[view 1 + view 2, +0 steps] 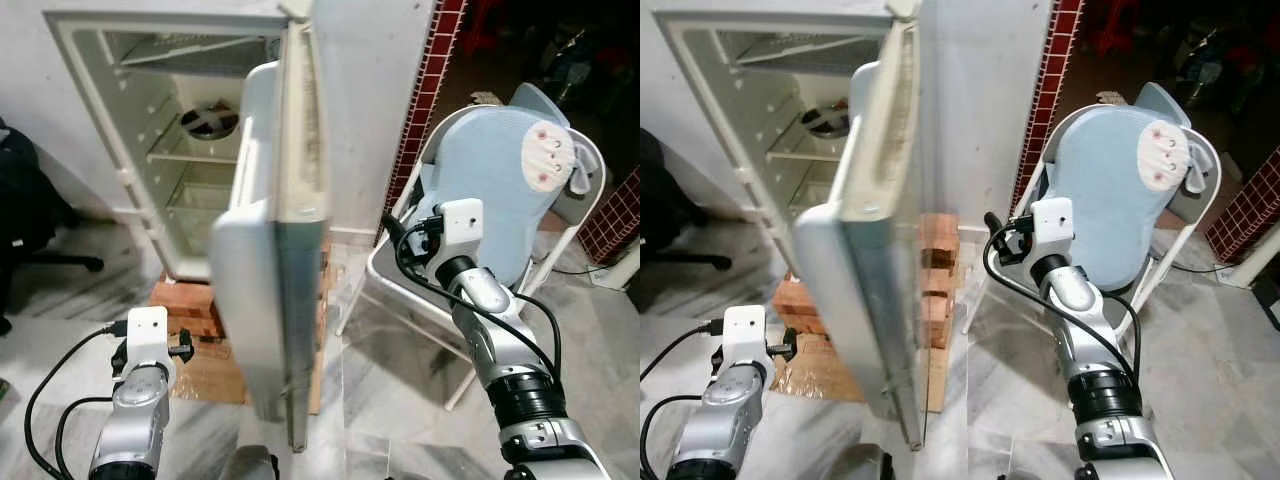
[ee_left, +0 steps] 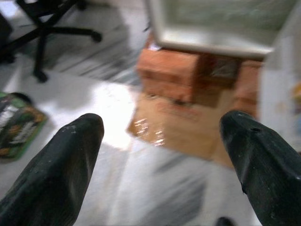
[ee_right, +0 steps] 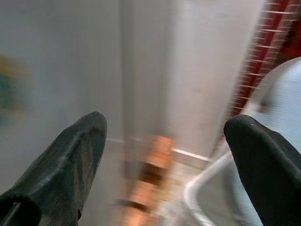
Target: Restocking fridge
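Nothing is in either of my grippers yet, so by my reckoning the restocking has barely begun. The old white fridge (image 1: 170,150) stands before me on stacked orange bricks (image 1: 190,305), its white door (image 1: 275,260) swung wide and edge-on toward me — that part is done. Inside I see bare wire shelves (image 1: 195,155) with a round dish-like thing (image 1: 210,121) on one of them; what it is, I can't tell.

My left gripper (image 2: 160,165) hangs low, fingers spread wide and empty over the pale marble floor (image 2: 155,188), pointing at the bricks. My right gripper (image 3: 164,160) is raised beside the door, also spread wide with nothing between the fingers, a light blue folding chair (image 1: 500,190) just to my right.

Still left, I'd judge — fetching the goods and shelving them. A dark green packet (image 2: 16,125) lies on the floor near a black office chair (image 2: 42,28).
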`<state>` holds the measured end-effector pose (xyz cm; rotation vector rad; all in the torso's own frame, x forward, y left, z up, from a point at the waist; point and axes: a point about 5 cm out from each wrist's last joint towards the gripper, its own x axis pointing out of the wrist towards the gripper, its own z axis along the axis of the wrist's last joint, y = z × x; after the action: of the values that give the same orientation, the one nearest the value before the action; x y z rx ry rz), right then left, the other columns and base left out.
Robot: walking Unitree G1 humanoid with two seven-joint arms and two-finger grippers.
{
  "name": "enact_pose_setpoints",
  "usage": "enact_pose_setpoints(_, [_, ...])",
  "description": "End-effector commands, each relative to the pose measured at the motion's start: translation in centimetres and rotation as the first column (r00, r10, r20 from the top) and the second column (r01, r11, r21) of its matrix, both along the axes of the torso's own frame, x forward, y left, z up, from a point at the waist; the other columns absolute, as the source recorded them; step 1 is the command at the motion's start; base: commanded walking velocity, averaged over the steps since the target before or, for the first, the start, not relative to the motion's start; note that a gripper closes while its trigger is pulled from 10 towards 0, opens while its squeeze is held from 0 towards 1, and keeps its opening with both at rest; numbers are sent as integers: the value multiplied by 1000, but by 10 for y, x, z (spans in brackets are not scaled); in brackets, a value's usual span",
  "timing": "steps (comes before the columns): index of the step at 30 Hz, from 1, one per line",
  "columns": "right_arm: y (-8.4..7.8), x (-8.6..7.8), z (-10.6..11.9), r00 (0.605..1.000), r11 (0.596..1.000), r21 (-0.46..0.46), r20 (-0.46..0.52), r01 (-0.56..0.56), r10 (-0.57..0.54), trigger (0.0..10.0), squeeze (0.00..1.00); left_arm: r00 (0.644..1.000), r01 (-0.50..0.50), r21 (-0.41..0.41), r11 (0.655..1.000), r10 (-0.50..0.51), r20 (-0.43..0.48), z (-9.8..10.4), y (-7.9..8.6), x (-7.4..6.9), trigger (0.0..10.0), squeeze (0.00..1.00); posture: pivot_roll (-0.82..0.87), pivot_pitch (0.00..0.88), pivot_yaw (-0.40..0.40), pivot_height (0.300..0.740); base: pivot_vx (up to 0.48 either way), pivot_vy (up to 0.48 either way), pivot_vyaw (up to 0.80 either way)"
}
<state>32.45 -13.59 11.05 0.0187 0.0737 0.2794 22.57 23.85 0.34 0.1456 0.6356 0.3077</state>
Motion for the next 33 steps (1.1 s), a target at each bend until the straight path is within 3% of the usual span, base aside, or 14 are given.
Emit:
enact_pose_setpoints(1, [-3, 2, 4, 1000, 1000, -1, 3, 21, -21, 10000, 0, 1000, -4, 5, 1000, 4, 13, 4, -2, 5, 10000, 0, 124, 0, -15, 740, 0, 442, 0])
enact_pose_setpoints(8, [3, 4, 5, 1000, 1000, 23, 2, 5, -5, 10000, 0, 1000, -5, 4, 1000, 5, 11, 3, -3, 6, 10000, 0, 126, 0, -16, 740, 0, 442, 0])
enact_pose_setpoints(22, [20, -2, 5, 991, 987, 89, -9, -131, 132, 10000, 0, 1000, 1, 2, 1000, -1, 22, 4, -5, 10, 10000, 0, 121, 0, -14, 740, 0, 437, 0])
enact_pose_setpoints(25, [20, -2, 3, 992, 990, 69, -13, -127, 128, 10000, 0, 1000, 5, 4, 1000, -5, 29, 5, -5, 11, 10000, 0, 121, 0, -15, 740, 0, 133, 0])
enact_pose_setpoints(33, [-2, -4, -6, 1000, 1000, 5, -22, 13, -13, 10000, 0, 997, 23, 3, 1000, -23, 72, 8, -7, 13, 10000, 0, 113, 0, -15, 740, 0, 0, 0])
